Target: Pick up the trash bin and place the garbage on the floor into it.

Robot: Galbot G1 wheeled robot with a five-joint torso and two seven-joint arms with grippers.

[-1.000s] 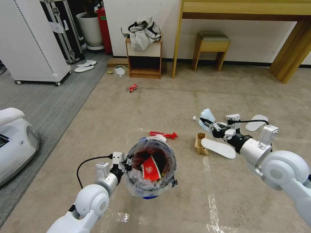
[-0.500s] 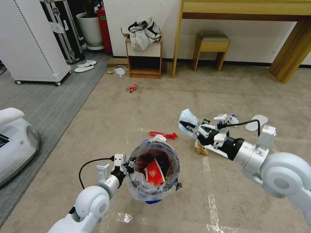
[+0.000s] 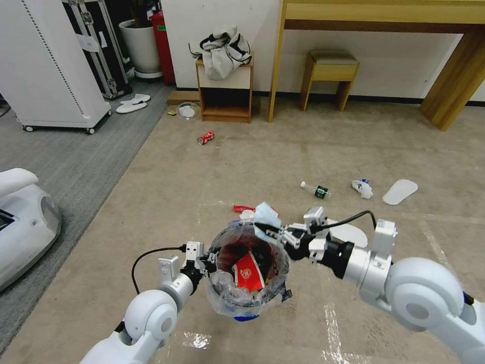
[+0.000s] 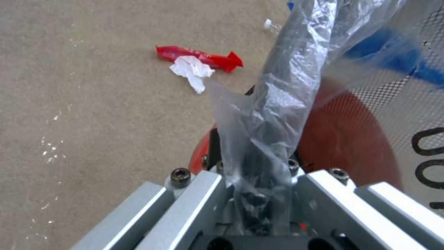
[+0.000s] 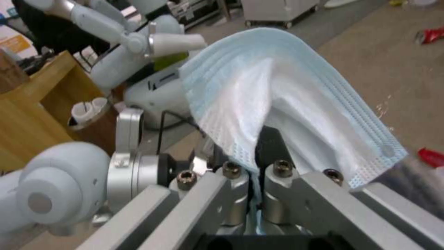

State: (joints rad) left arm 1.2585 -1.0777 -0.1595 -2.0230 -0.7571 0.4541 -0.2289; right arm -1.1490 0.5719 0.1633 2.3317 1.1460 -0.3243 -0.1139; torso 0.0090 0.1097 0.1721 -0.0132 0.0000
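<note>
Your left gripper has its fingers clamped on the rim of the trash bin, held above the floor; your right gripper pinches a pale blue face mask over the bin's far rim

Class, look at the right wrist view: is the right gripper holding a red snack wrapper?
No. The right gripper is shut on a pale blue face mask, pinched between its fingertips.
</note>
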